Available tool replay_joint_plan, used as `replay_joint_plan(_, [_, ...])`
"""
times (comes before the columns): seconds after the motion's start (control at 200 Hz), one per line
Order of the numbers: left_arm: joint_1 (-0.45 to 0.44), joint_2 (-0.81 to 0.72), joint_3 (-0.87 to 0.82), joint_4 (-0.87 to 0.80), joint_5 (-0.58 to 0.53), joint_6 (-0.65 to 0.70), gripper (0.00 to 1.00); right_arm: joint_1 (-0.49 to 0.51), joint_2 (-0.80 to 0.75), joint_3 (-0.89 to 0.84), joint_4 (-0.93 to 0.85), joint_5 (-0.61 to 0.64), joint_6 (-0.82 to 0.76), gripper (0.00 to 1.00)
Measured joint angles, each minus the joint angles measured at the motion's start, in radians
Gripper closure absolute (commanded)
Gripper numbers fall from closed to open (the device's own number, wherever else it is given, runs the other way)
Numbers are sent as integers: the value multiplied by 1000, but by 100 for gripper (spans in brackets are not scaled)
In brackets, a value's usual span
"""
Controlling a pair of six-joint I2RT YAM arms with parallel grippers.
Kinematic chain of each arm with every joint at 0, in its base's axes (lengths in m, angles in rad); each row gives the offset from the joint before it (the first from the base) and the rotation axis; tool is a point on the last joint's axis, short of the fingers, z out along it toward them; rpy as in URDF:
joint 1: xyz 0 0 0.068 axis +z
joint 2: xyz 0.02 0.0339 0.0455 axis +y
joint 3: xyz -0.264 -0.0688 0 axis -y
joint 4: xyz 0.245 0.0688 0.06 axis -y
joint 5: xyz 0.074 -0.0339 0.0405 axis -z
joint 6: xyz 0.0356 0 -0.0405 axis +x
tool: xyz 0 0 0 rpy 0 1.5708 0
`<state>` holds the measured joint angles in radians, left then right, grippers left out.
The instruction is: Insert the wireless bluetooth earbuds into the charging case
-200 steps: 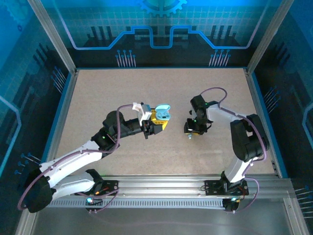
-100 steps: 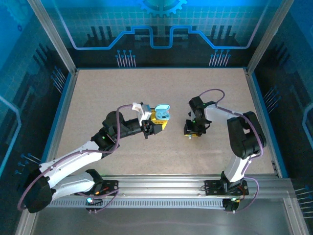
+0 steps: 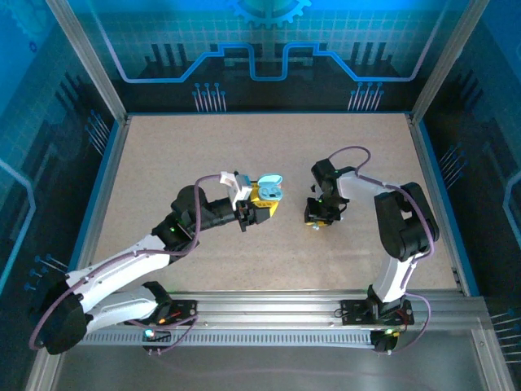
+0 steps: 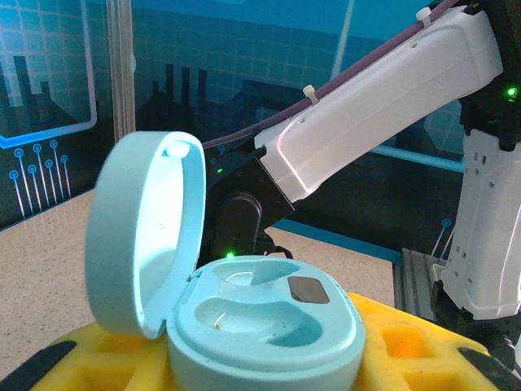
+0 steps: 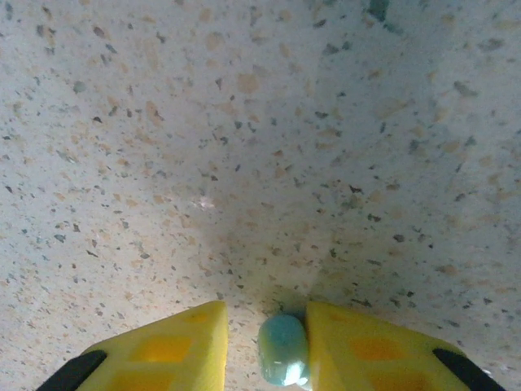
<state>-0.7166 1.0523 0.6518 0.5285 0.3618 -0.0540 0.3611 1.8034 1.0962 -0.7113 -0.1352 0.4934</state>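
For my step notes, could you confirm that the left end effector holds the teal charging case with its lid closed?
Not quite: the lid is open, standing up from the teal charging case that the left end effector holds, as the left wrist view shows.

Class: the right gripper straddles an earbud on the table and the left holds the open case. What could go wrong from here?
1. The earbud touches only one finger of the right gripper, near the tips; when the jaws close it could squirt out or roll away.
2. The lid of the case, held in the left gripper, stands up beside the wells; an arriving arm might knock it shut.
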Motion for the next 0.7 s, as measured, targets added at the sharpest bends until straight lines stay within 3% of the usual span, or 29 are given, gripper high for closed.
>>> replay_joint_plan(0.175, [0,0,0,0,0,0,63,1,11,12,-17,10,-17,76])
replay_joint_plan(0.4, [0,-1,0,0,-1,0,63,10,21,30,-41,31,-30,74])
replay_joint_plan(0.7, [0,-2,0,0,-7,0,63,21,29,45,-66,57,-49,82])
